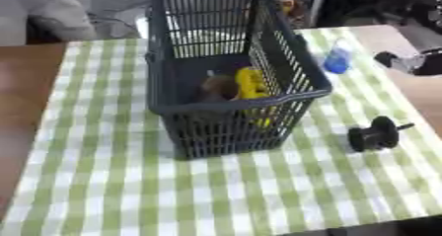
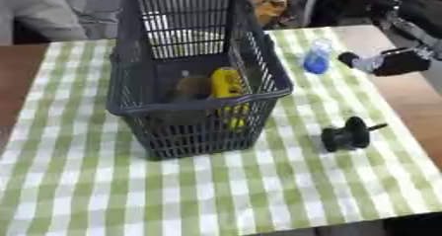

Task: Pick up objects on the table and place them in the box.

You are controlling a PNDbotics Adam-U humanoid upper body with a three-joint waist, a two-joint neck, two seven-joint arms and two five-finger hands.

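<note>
A dark grey slatted basket (image 1: 164, 82) stands on the green-and-white checked tablecloth. In it lie a yellow object (image 1: 251, 83) and a brown rounded object (image 1: 217, 88). A small blue bottle-like object (image 2: 317, 58) stands on the cloth to the right of the basket. Nearer me, at the right, lies a black spool-shaped object (image 2: 347, 135) with a short stem. My right hand (image 2: 386, 62) comes in from the right edge, level with the blue object and a little apart from it. My left hand shows in neither view.
The checked cloth (image 1: 103, 180) covers the table (image 1: 26, 82), with bare brown wood at its left and right sides. A person's grey trouser leg shows at the far left edge, behind the table.
</note>
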